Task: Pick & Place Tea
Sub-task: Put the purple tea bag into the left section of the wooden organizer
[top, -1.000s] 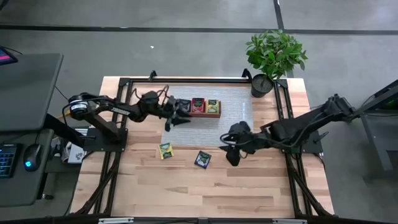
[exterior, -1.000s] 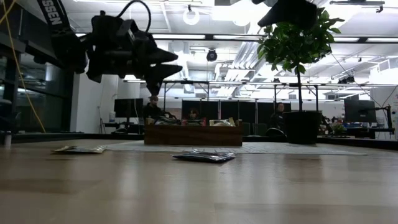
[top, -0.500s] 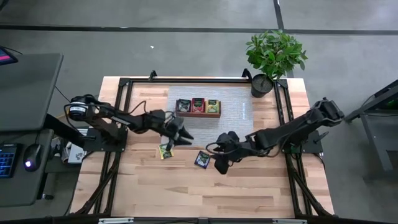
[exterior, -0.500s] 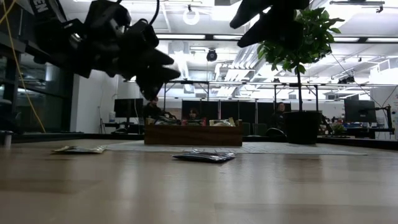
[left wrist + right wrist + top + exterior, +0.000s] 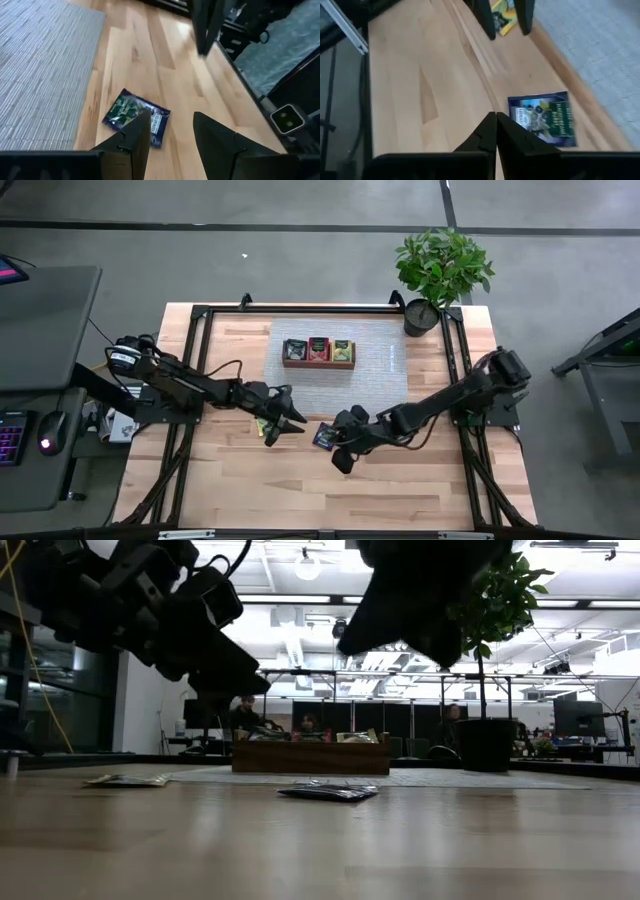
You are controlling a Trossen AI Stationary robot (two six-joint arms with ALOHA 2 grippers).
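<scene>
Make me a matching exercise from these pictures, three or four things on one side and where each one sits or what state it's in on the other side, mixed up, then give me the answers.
Things:
1. yellow-green tea packet
2. dark tea packet
3. wooden tray
4. right gripper

Places or states:
A. on the grey mat, with packets in its compartments
B. fingers shut, empty, beside the dark packet
C. flat on the bare wood, under the left gripper
D. flat on the bare wood, just beyond the mat's edge

Pairs: 1-C, 2-D, 3-A, 4-B
</scene>
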